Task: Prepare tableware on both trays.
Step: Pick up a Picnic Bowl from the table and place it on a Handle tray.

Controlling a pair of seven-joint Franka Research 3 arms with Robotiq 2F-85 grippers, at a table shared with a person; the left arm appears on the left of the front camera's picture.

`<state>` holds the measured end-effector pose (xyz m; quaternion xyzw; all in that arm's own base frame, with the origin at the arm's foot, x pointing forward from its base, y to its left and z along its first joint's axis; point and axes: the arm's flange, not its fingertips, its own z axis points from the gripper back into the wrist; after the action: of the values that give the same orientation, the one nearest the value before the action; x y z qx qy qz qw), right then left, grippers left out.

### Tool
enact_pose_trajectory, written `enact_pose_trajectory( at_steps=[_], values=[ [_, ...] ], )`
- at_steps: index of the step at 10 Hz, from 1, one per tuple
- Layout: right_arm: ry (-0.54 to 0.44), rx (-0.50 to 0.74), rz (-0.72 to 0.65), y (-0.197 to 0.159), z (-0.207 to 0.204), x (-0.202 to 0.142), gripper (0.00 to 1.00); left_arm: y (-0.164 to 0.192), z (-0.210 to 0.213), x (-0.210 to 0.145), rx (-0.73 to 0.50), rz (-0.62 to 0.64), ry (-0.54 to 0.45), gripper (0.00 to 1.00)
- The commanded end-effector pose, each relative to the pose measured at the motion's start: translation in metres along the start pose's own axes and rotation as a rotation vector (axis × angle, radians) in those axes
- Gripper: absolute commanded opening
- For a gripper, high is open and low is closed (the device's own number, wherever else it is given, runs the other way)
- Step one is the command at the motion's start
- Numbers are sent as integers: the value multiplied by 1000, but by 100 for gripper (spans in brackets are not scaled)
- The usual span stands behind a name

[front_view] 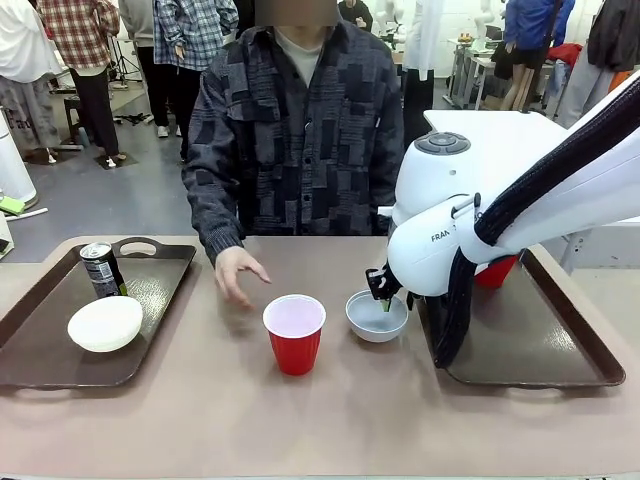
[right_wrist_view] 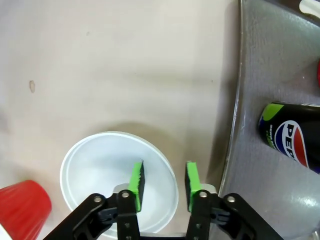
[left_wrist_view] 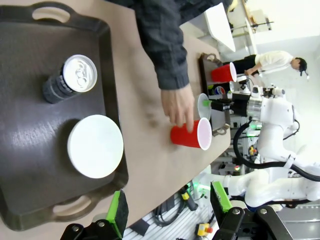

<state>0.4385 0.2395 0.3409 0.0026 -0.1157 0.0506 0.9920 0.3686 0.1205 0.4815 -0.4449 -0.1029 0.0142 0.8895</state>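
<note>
White rounded shells on the right arm (front_view: 432, 185), with a flat grey cap (front_view: 443, 143) on the joint above the pincer and dark "FRAN" lettering (front_view: 443, 237) on the casing. A black cable sleeve (front_view: 560, 160) runs alongside. The right pincer (right_wrist_view: 162, 172) is black, bolts at the knuckles, bright green pads (right_wrist_view: 136, 182). Same black and green on the left pincer (left_wrist_view: 167, 197). Beyond it, the person's shirt (front_view: 300, 130): dark patchwork, long-sleeved, over a cream tee (front_view: 300, 55).
</note>
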Motion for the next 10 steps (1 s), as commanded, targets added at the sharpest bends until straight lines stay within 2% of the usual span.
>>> enact_pose_trajectory(
  at_steps=[1,4,5,7,10],
  values=[
    [1,-22,-27,6,-3,6,0,-2,1,2,-21,-10,-3,87],
    [-7,-20,-22,6,-2,6,0,-2,1,2,-21,-10,-3,87],
    [-11,-21,-27,6,-2,7,3,-2,1,2,-21,-10,-3,87],
    [-6,-32,-19,4,4,4,0,-2,1,2,-21,-10,-3,87],
    [-7,24,18,-2,45,-10,0,-2,1,2,-21,-10,-3,87]
  ],
)
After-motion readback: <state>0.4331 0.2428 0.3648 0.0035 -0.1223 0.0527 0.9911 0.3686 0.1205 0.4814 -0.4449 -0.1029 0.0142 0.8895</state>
